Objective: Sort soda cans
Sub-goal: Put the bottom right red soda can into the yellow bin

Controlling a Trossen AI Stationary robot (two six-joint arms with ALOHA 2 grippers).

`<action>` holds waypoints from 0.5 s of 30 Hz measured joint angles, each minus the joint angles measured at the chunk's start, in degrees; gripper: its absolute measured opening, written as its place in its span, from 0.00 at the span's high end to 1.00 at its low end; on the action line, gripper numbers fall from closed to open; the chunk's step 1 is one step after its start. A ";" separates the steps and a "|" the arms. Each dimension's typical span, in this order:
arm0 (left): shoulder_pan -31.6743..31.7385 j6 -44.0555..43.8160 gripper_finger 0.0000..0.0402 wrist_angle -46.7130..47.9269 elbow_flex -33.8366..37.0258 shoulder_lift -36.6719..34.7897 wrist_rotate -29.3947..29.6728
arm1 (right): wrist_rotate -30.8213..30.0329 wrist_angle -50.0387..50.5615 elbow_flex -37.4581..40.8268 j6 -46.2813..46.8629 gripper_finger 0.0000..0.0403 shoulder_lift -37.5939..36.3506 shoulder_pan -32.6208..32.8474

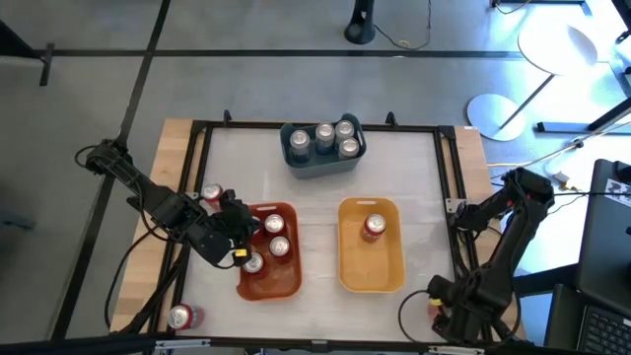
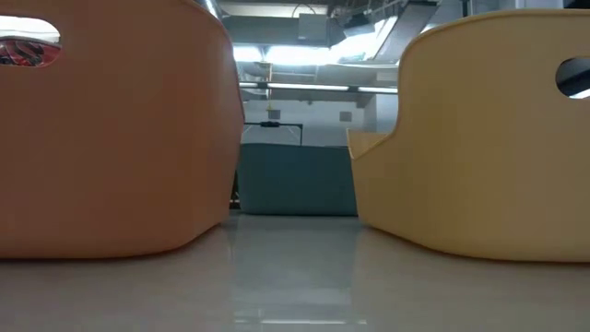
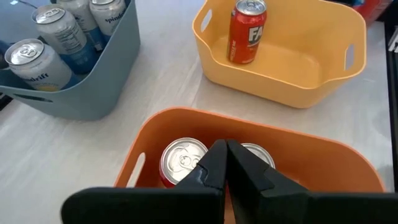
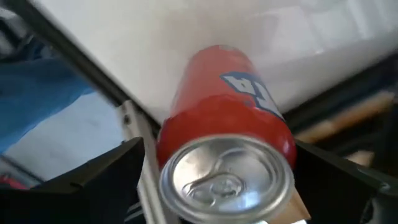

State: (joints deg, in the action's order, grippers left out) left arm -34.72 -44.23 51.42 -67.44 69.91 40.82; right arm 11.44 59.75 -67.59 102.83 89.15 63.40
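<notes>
red can [image 4: 227, 155] between wide right pincer [image 4: 217, 180], left pincer [image 3: 225, 163] closed

Smooth, faintly glossy plastic on the orange bin [image 3: 186, 127], the yellow bin [image 3: 292, 81] and the blue-grey bin [image 3: 93, 81]. Shiny bare metal on the can tops, glossy red paint on the soda cans [image 4: 227, 118]. Pale, sheeny tabletop [image 2: 295, 277]; raw wood along the table edges [image 1: 158, 197]; matt black fingers [image 3: 249, 177].
</notes>
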 joint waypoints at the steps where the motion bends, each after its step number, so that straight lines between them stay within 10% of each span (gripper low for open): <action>1: 0.00 0.02 1.00 0.00 0.00 0.00 0.00 | 0.02 -1.71 0.36 -1.03 0.06 0.29 0.00; 15: 1.03 0.14 1.00 0.00 0.00 0.00 0.73 | 1.93 -4.47 3.21 -2.85 0.09 2.09 -0.07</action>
State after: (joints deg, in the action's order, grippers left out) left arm -33.69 -44.09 51.42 -67.44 69.91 41.55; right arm 13.37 55.28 -64.38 99.98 91.24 63.33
